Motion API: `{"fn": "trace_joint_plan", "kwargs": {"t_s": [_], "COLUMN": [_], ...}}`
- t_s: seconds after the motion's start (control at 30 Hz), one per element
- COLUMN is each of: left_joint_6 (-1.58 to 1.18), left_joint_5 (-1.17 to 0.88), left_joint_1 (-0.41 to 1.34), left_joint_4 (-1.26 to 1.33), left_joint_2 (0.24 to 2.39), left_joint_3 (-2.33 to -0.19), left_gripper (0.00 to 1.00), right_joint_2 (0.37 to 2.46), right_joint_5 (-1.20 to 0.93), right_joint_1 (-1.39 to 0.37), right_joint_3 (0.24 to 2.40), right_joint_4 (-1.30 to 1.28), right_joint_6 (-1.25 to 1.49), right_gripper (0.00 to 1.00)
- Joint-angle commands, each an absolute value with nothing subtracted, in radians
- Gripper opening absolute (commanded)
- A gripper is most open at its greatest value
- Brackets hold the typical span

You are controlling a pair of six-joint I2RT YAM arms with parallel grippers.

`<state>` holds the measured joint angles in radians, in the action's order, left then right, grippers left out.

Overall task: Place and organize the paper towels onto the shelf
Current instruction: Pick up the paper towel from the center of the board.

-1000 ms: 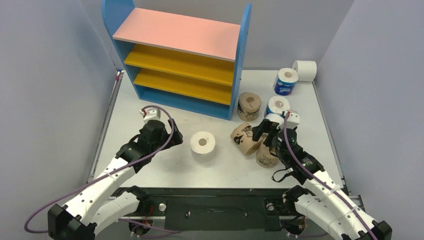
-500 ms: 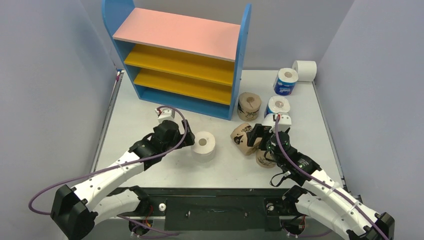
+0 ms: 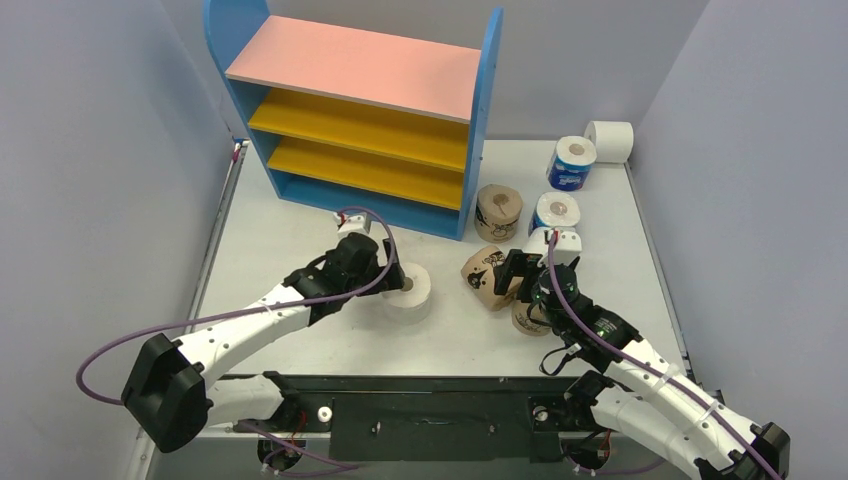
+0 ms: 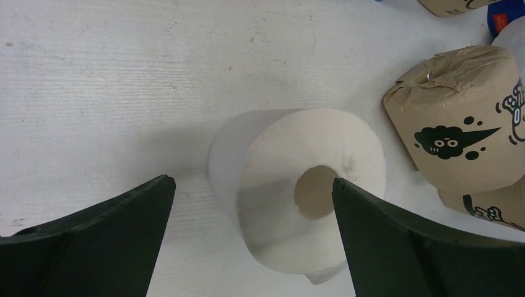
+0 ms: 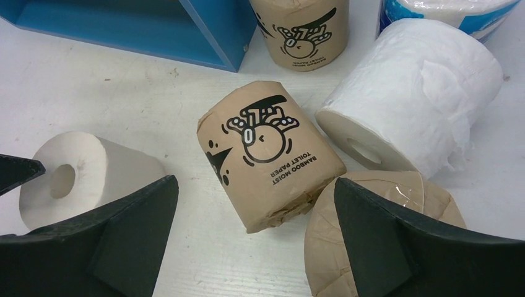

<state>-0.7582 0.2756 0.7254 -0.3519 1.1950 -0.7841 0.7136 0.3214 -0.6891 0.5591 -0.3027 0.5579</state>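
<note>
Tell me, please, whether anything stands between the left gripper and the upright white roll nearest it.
Nothing visible does: the open left gripper faces the white roll with one finger over its top; the tan printed roll lies off to one side.

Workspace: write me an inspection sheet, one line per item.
Surface: white table, lightly scuffed where bare.
Job's things: shelf at the far left, its boards bare. Eight paper towels, all on the table. One white roll stands alone at the centre; the rest are clustered right of the shelf.
Clutter: nothing seen.
Grippers: left tool open, one finger over the top of the white roll; contact cannot be told. Right tool open over a lying tan roll.
Cables: a purple cable along each arm, looped near the wrist.
Surroundings: plain grey walls on three sides.
</note>
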Motion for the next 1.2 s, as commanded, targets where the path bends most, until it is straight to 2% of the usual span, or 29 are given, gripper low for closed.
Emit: {"fn": "trace_joint_plan", "kwargs": {"t_s": [0.0,0.47,0.5,0.7,1.17], "left_joint_6": [-0.760,-0.679,-0.677,-0.665,-0.663], "left_joint_5": [0.258,0.211,0.201,0.176,0.256], "left_joint_1": [0.731,0.732,0.733,0.746,0.753], "left_joint_4": [-0.312,-0.451,-0.449,-0.446,-0.493], "left_joint_2": [1.207,1.265,1.275,1.320,1.304], "left_joint_3": [-0.829,-0.930,-0.930,-0.940,-0.944], "left_gripper": [1.00,1.00,0.96,0.88,0.86], "right_joint_2": [0.721,0.715,0.715,0.712,0.717], "right_joint_5": [0.347,0.350,0.351,0.354,0.359], "right_joint_1": [-0.697,-0.704,-0.705,-0.707,-0.710], "right_joint_3": [0.594,0.591,0.591,0.591,0.594], "right_joint_4": [-0.308,-0.311,-0.311,-0.316,-0.313], "right_joint_6": [0.551,0.552,0.552,0.552,0.553], "right_gripper": [0.92,0.91,0.91,0.91,0.90]}}
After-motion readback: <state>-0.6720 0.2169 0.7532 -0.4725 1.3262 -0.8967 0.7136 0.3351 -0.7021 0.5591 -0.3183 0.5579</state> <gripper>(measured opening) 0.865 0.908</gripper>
